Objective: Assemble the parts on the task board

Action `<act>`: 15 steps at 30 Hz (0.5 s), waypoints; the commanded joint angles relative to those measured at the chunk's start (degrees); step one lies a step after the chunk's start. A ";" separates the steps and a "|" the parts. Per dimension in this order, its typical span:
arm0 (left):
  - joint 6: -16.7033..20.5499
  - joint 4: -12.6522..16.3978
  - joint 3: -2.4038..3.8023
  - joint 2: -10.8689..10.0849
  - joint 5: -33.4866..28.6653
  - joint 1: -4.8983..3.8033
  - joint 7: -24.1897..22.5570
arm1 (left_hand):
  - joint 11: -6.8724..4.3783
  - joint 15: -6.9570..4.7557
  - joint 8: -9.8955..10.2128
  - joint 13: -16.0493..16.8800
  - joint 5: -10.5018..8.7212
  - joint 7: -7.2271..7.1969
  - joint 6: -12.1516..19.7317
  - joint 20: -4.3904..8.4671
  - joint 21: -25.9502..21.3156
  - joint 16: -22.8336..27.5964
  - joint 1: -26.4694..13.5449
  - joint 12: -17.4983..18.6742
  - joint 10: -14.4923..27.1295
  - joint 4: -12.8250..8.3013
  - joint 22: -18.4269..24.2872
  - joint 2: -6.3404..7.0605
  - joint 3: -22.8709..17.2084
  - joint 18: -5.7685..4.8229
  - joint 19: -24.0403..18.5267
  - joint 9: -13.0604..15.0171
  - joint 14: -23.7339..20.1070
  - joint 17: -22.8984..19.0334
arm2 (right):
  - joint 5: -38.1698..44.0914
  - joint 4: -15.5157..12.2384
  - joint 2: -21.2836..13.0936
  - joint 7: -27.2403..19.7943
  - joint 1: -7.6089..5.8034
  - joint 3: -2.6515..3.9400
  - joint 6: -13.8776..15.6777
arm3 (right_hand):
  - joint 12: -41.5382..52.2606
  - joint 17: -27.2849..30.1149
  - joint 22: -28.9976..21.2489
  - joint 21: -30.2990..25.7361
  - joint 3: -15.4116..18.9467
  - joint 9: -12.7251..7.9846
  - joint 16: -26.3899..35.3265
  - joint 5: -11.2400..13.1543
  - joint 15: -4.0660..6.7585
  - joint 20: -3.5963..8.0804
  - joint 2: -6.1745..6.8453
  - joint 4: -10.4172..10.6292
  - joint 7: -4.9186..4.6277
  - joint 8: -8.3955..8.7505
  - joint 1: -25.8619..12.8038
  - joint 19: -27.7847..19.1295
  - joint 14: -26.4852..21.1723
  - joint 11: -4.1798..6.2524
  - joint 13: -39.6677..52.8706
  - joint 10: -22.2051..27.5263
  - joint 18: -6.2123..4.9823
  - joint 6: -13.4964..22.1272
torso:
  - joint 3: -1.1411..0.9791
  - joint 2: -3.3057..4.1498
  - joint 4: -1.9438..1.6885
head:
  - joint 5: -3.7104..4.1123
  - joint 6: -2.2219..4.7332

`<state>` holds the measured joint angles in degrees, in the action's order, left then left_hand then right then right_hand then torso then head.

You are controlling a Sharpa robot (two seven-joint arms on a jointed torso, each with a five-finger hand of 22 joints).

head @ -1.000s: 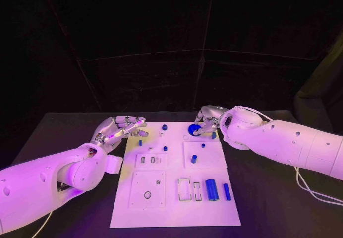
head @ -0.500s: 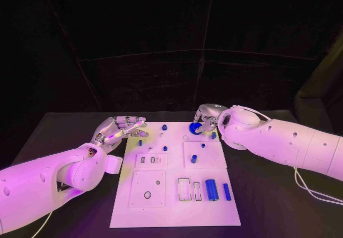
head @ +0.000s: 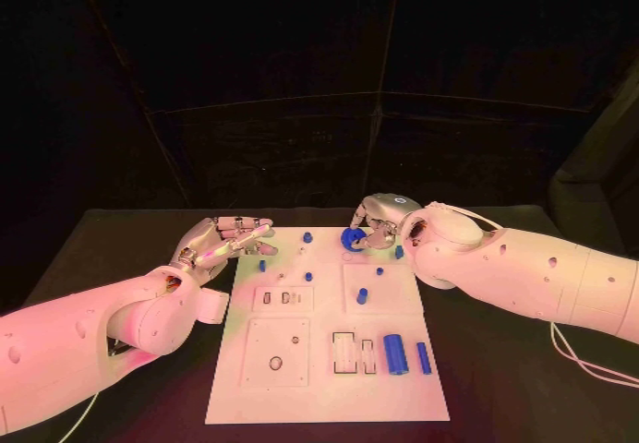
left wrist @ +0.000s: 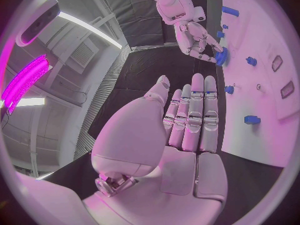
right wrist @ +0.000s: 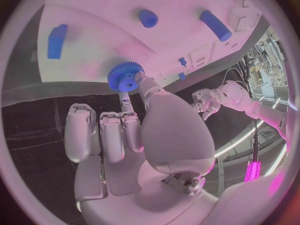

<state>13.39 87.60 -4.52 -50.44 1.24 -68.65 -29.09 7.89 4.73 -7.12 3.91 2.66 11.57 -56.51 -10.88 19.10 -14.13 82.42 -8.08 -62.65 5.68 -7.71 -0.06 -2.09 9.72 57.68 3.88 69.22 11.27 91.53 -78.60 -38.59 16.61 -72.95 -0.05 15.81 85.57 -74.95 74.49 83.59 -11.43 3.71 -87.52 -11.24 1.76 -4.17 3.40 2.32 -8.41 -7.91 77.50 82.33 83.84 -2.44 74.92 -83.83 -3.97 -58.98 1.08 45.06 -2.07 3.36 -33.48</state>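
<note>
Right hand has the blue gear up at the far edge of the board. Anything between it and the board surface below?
Nothing visible. The right hand pinches the gear over the board's far edge; in the right wrist view the gear hangs over bare white plate. The nearest pegs stand off to the side.

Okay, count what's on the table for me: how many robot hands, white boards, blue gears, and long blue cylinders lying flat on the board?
Robot hands: 2, the left robot hand and the right robot hand
White task board: 1
Blue gear: 1, held by the right robot hand
Blue cylinders lying flat: 2, the thick cylinder and the thin cylinder
Total: 6
</note>
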 commanded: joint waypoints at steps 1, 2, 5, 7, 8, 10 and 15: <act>-0.81 0.08 0.04 -0.05 0.20 -0.08 -0.18 | 0.31 0.06 0.28 -0.06 0.11 0.26 -0.19 -0.21 -0.30 0.21 0.17 0.34 -0.26 -0.48 0.08 -0.39 0.00 0.73 0.17 -0.09 -0.04 0.05 | 0.00 -1.51 0.21 -0.87 -0.16 0.05 4.19 | -0.07 -8.74 0.20 0.35 0.08 0.08 -0.33 -0.33 0.32 0.08 0.21 0.41 1.49 0.34 -0.88 0.55 4.94 0.33 10.54 -3.22 0.88 -2.74 | 0.06 -0.02 -0.05 | -0.10 0.04; -0.80 0.08 0.04 -0.07 0.20 -0.08 -0.18 | 0.31 0.06 0.28 -0.06 0.11 0.26 -0.19 -0.21 -0.30 0.21 0.17 0.34 -0.26 -0.48 0.08 -0.39 0.00 0.73 0.17 -0.09 -0.04 0.05 | -0.02 -1.90 0.47 -0.95 -0.17 0.05 4.47 | -0.06 -8.74 0.25 0.37 0.07 0.07 -0.33 -0.34 0.31 0.08 0.28 0.46 1.48 0.41 -1.02 0.58 4.94 0.33 10.56 -3.23 0.89 -2.71 | 0.06 0.00 -0.07 | -0.09 0.06; -0.80 0.07 0.04 -0.07 0.20 -0.08 -0.17 | 0.31 0.06 0.28 -0.06 0.11 0.26 -0.19 -0.21 -0.30 0.21 0.17 0.34 -0.26 -0.48 0.08 -0.39 0.00 0.73 0.17 -0.09 -0.04 0.05 | 0.16 -2.42 1.68 -1.14 -0.17 0.05 5.30 | -0.13 -8.72 0.47 0.46 0.02 0.06 -0.32 -0.39 0.27 0.05 0.38 0.59 1.45 0.56 -1.34 0.69 4.93 0.31 10.51 -3.20 0.94 -2.63 | 0.03 0.02 -0.13 | -0.18 0.06; -0.80 0.07 0.04 -0.08 0.20 -0.08 -0.17 | 0.31 0.06 0.28 -0.06 0.11 0.26 -0.19 -0.21 -0.30 0.21 0.17 0.34 -0.26 -0.48 0.08 -0.39 0.00 0.73 0.17 -0.09 -0.04 0.05 | 0.31 -2.31 2.65 -1.16 -0.17 0.05 5.70 | -0.16 -8.71 0.64 0.53 -0.03 0.06 -0.31 -0.48 0.25 0.04 0.39 0.67 1.44 0.64 -1.52 0.77 4.93 0.30 10.48 -3.18 0.97 -2.60 | 0.07 0.05 -0.23 | -0.18 0.03; -0.78 0.07 0.04 -0.09 0.20 -0.08 -0.16 | 0.31 0.06 0.28 -0.06 0.11 0.26 -0.19 -0.21 -0.30 0.21 0.17 0.34 -0.26 -0.48 0.08 -0.39 0.00 0.73 0.17 -0.09 -0.04 0.05 | 0.36 -2.15 3.14 -1.14 -0.17 0.05 5.88 | -0.15 -8.73 0.68 0.55 -0.06 0.06 -0.32 -0.54 0.24 0.03 0.40 0.73 1.44 0.68 -1.63 0.79 4.94 0.30 10.50 -3.19 0.98 -2.60 | 0.10 0.05 -0.23 | -0.17 0.01; -0.73 0.08 0.04 -0.10 0.20 -0.08 -0.15 | 0.31 0.06 0.28 -0.06 0.11 0.26 -0.19 -0.21 -0.30 0.21 0.17 0.34 -0.26 -0.48 0.08 -0.39 0.00 0.73 0.17 -0.09 -0.04 0.05 | 0.45 -1.56 4.47 -1.12 -0.17 0.04 6.15 | -0.13 -8.73 0.79 0.60 -0.19 0.08 -0.32 -0.88 0.22 0.00 0.37 0.88 1.44 0.78 -1.94 0.85 4.94 0.30 10.54 -3.21 1.00 -2.64 | 0.14 0.03 -0.19 | -0.21 0.07; -0.59 0.06 0.04 -0.09 0.20 -0.09 -0.19 | 0.31 0.06 0.35 -0.07 0.11 0.26 -0.19 -0.21 -0.32 0.29 0.24 0.44 -0.28 -0.60 0.11 -0.43 -0.05 0.73 0.18 -0.10 -0.06 0.10 | 0.54 0.41 7.86 -1.24 0.04 -0.18 5.78 | -0.14 -8.72 1.03 0.69 -0.33 0.09 -0.32 -1.22 0.21 -0.01 0.39 0.98 1.45 0.88 -2.17 0.97 4.94 0.30 10.55 -3.21 1.04 -2.66 | 0.05 0.05 -0.19 | -0.48 -0.02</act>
<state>13.34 87.61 -4.53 -50.54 1.24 -68.65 -29.00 7.88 4.73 -7.12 3.91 2.66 11.57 -56.51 -10.88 19.10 -14.14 82.42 -7.95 -62.65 5.34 -7.70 -0.06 -2.13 9.72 57.67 3.88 69.22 11.28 91.58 -78.69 -31.24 15.93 -72.96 -0.20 20.12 85.57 -74.94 74.95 84.06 -11.73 3.72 -87.52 -12.13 1.75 -4.19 3.92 2.94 -8.37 -7.29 75.81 82.74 83.84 -2.44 74.92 -83.83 -3.98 -59.95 1.19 45.07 -2.25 3.02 -33.42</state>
